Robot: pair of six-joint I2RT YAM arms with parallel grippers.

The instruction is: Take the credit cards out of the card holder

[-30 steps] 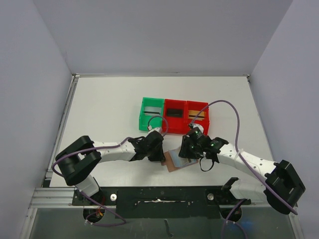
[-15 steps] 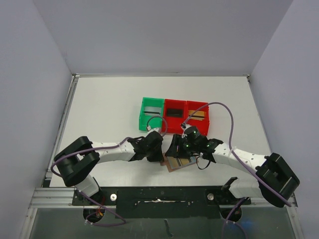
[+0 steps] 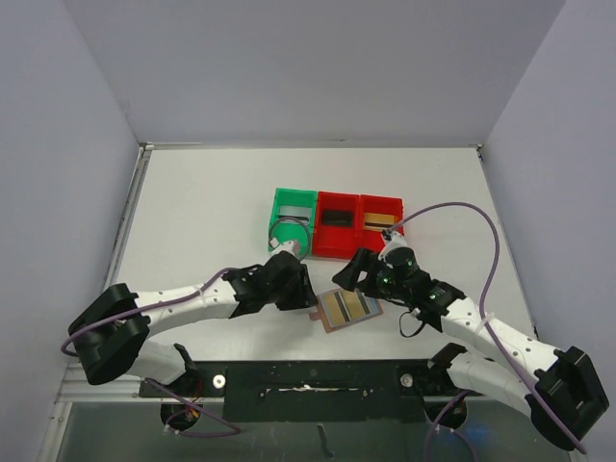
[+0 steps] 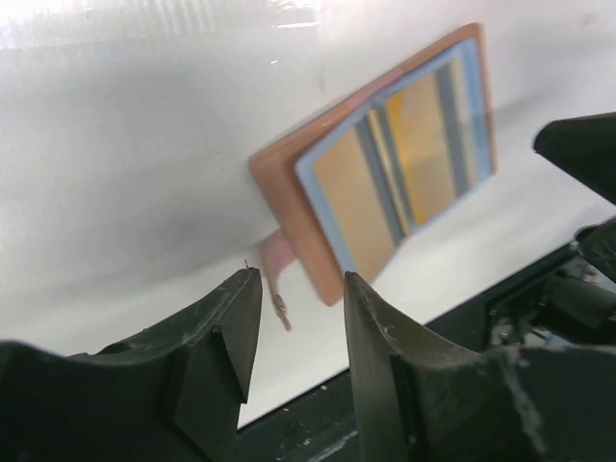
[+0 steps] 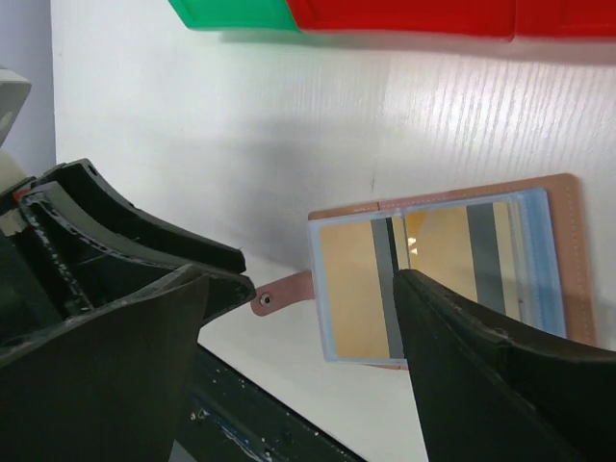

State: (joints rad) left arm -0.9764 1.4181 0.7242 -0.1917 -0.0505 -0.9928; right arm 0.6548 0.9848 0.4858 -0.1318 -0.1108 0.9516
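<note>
The card holder (image 3: 346, 309) lies spread open near the front edge of the table (image 3: 192, 221), gold credit cards (image 5: 351, 289) tucked in its sleeves. Flanking it, the left gripper (image 4: 300, 289) and right gripper (image 5: 303, 277) are both released and empty. Next up, I'd say: pin the leather, then pinch a card edge.

This looks like a robotics lab cell: a white desk (image 3: 212, 212) boxed in by plain grey partition walls (image 3: 318, 67), with a cabled left arm (image 3: 183, 296) and right arm (image 3: 481, 327) bolted to a metal rail (image 3: 96, 393), and small plastic bins (image 3: 337, 223) behind.
</note>
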